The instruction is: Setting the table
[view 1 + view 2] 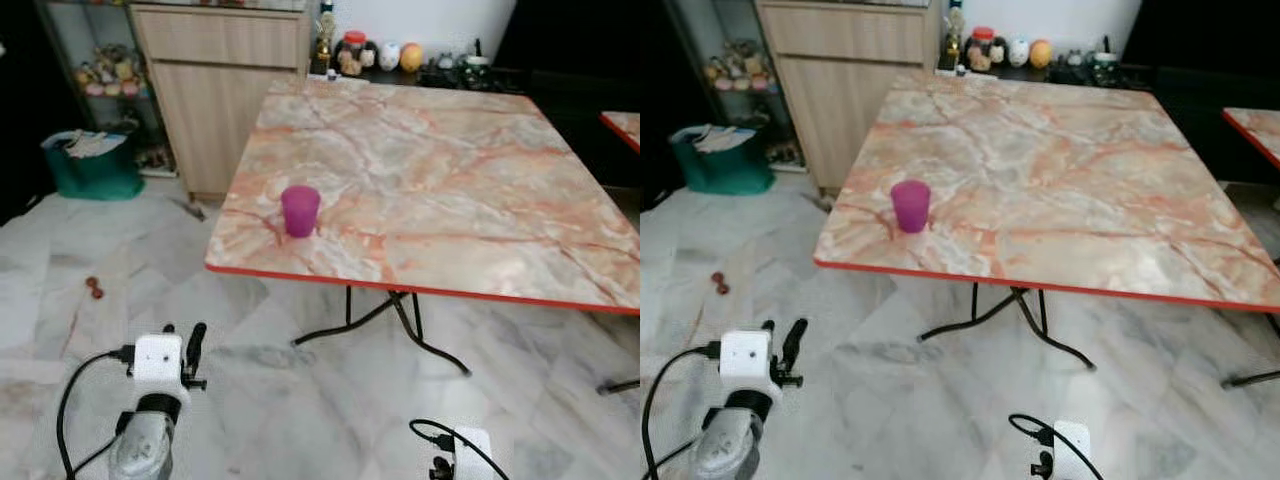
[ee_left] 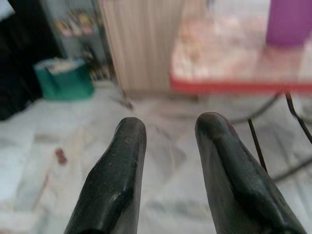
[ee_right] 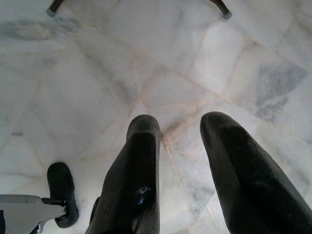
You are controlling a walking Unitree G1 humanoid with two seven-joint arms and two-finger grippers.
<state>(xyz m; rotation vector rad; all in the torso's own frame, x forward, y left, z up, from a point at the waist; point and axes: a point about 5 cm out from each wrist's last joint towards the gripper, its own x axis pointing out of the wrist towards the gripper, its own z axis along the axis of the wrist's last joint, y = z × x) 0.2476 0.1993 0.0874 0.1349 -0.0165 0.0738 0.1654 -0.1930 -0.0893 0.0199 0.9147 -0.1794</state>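
Left eye view: the left claw (image 1: 190, 345) is held level, a little above table height, over the marble floor (image 1: 250, 400), short of the table (image 1: 450, 180), fingers parted and empty. The purple cup (image 1: 300, 211) stands upright on the table near its front-left corner. The right claw (image 3: 180, 146), below the table's front edge, points at the floor, fingers apart, holding nothing.

Wooden cabinet (image 1: 222, 85) upper left; green basket (image 1: 92, 165) far left on floor; jars (image 1: 372, 55) top centre.
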